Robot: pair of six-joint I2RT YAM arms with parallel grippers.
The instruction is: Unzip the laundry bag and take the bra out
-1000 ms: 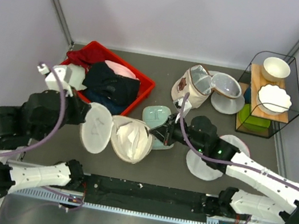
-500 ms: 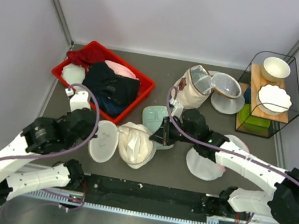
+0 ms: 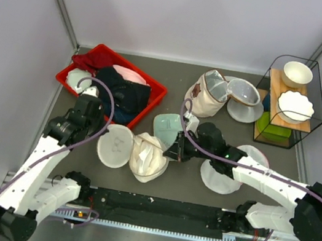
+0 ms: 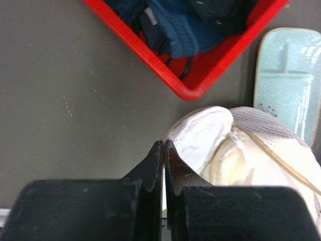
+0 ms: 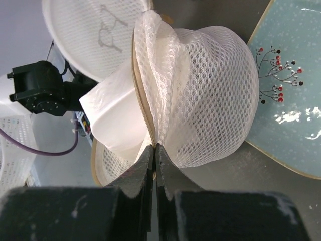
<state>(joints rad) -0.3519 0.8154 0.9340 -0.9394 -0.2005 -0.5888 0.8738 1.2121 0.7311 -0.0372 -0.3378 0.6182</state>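
The cream-white laundry bag (image 3: 150, 156) lies mid-table with its zip open. Its round flap (image 3: 114, 145), marked with the small bra icon, hangs off to the left. My left gripper (image 3: 105, 128) is shut on the flap's rim (image 4: 200, 133), near the red tray's corner. My right gripper (image 3: 171, 150) is shut on the beige zip seam (image 5: 145, 118) at the right side of the bag's mesh body (image 5: 210, 90). Smooth white lining (image 5: 108, 108) shows in the gap. The bra is out of view.
A red tray (image 3: 155, 98) of dark clothes stands at the back left. A teal plate (image 3: 166, 126) lies just behind the bag. A beige pouch (image 3: 206, 94) and white mesh bags (image 3: 225, 179) lie to the right, and a wire rack (image 3: 289, 99) with bowls stands at far right.
My left arm has come down and slightly inward, and the flap has tilted a little. The right gripper has moved lower with the bag. The bag gapes no wider.
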